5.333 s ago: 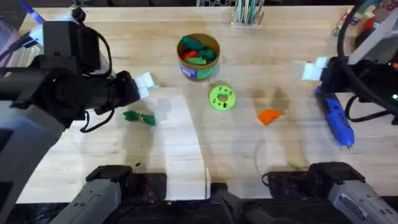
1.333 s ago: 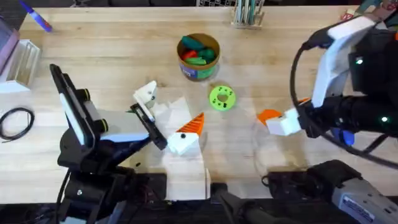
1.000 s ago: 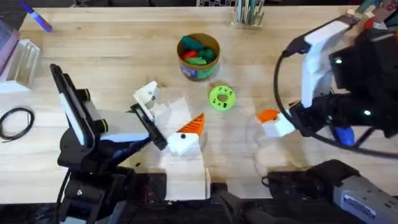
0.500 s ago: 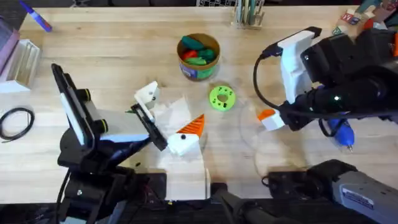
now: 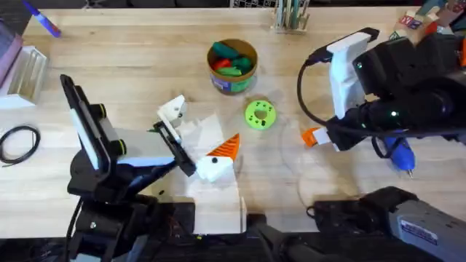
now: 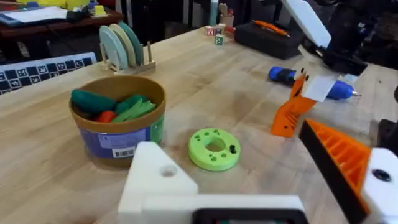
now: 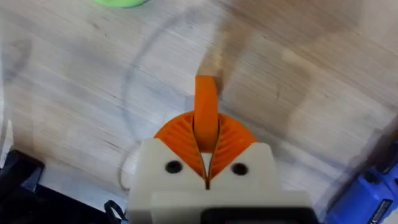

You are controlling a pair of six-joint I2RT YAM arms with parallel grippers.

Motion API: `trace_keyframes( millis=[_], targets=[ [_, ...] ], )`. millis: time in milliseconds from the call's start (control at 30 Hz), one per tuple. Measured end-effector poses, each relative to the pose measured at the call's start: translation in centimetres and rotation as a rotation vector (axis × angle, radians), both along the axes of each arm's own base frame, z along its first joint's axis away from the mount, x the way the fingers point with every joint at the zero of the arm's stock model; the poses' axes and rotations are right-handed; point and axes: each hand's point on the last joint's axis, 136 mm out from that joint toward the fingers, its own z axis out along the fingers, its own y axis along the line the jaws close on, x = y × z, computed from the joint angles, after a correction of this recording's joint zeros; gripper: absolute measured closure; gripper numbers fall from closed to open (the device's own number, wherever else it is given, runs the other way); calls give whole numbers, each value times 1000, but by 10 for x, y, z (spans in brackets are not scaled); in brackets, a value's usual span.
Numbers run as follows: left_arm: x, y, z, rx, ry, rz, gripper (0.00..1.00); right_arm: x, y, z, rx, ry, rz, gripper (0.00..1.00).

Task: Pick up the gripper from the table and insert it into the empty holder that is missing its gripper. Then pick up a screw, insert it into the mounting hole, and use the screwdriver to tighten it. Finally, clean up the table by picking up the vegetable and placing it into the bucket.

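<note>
Pale wooden tabletop (image 5: 145, 58) is lying under both arms. Your right gripper (image 7: 206, 163), having swung in, is now closing its jaws on the gripper (image 5: 312, 136); your left gripper (image 5: 195, 143), jaws spread, is presenting the holder (image 5: 172, 110).

- Right arm (image 5: 408, 94): black housings, a white link, looping black cable, small green lights.
- Right hand (image 7: 206, 163): white block, two dark screws, orange ribbed pads.
</note>
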Motion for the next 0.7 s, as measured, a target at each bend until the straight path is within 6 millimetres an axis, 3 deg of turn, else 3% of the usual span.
trace_keyframes(
  millis=[133,200,333,433,533,700],
  targets=[
    [0,0,0,0,0,0,13,2,1,5,8,-4,-12,988],
    [0,0,0,0,0,0,14,12,9,16,54,-43,-26,989],
    [0,0,0,0,0,0,14,56,55,60,335,-239,-39,990],
    [0,0,0,0,1,-3,14,72,91,92,576,-288,-13,991],
    [0,0,0,0,1,-3,14,73,118,106,753,-221,9,991],
    [-1,0,0,0,1,-4,14,66,144,98,930,16,-17,992]
  ],
)
